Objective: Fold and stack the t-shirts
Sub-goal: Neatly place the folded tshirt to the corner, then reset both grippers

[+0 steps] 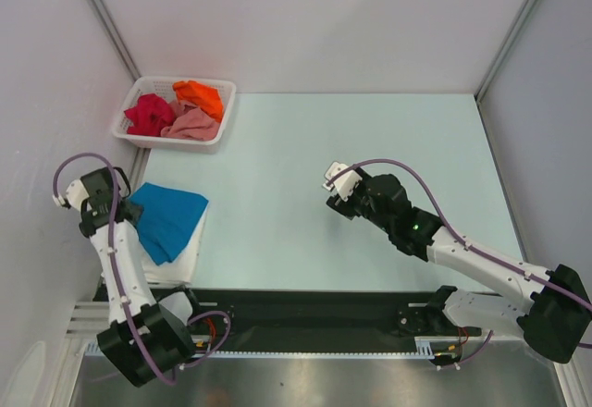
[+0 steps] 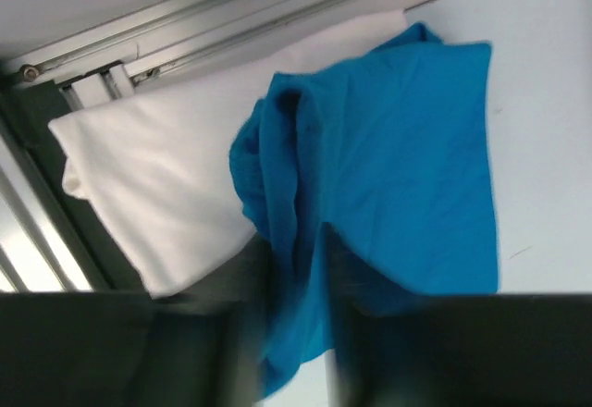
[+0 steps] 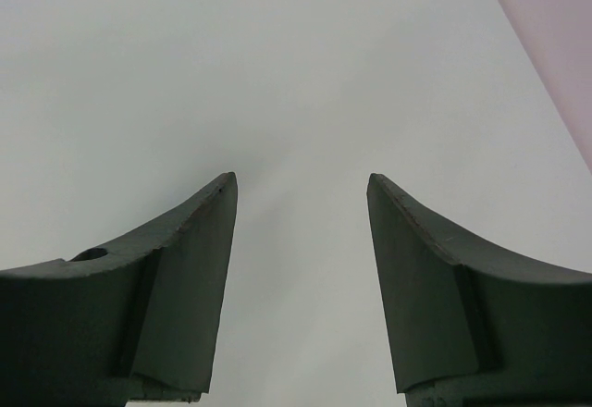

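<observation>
1. Pale green table [image 1: 370,166], evenly lit.
2. Plain white far wall [image 1: 314,18], left wall [image 1: 46,74] and right wall [image 1: 546,148].
3. Grey metal posts at far-left corner [image 1: 100,9] and far-right corner [image 1: 523,18].
4. Black rail [image 1: 305,310] along the near edge, with a shiny metal sheet [image 1: 324,384] nearer.

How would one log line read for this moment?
left pincer: astride blue t-shirt | blue t-shirt: atop white t-shirt | right pincer: open, empty | basket: three t-shirts
</observation>
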